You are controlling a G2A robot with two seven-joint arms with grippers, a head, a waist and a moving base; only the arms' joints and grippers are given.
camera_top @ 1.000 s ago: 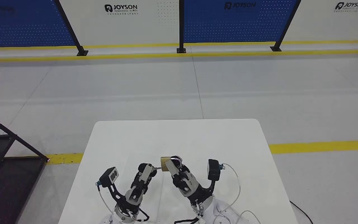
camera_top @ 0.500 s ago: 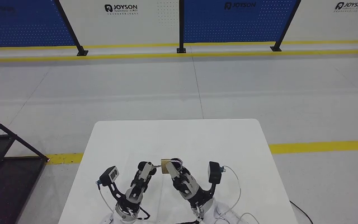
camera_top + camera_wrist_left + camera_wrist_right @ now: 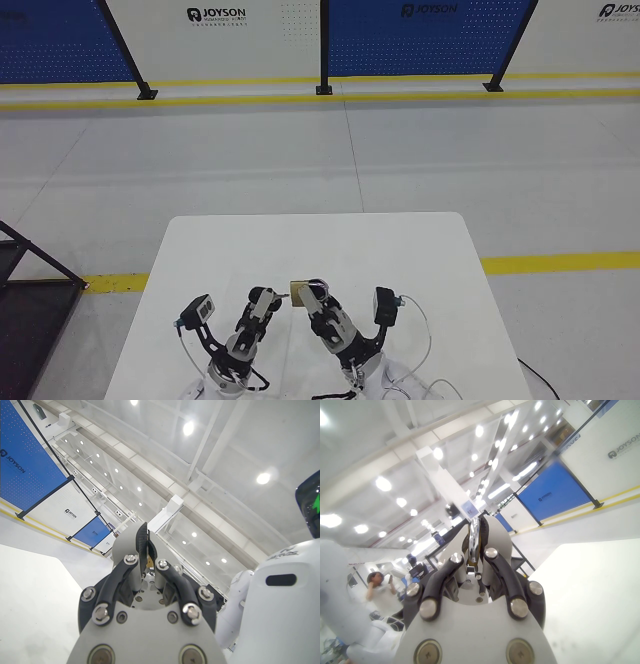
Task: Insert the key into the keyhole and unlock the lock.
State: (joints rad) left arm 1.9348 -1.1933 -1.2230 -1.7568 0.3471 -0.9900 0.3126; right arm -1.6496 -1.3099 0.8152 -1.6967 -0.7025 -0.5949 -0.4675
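Note:
A small brass padlock (image 3: 298,291) hangs well above the white table (image 3: 320,240) near its front edge, and my right gripper (image 3: 307,296) is shut on it. In the right wrist view the lock's chrome shackle (image 3: 473,540) stands between the fingers of the right gripper (image 3: 480,522). My left gripper (image 3: 268,298) sits close beside the lock on its left and points at it. It is shut on the key; a sliver of brass shows between the pads of the left gripper (image 3: 145,531). The key's tip and the keyhole are hidden.
The table's bare white top (image 3: 30,580) stretches away behind both grippers. A black frame (image 3: 30,262) stands off the table's left side. Blue and white barrier panels (image 3: 420,30) line the far floor.
Both arms have shifted very slightly to the right. The lock and the key stay held, and the gap between the grippers looks much the same.

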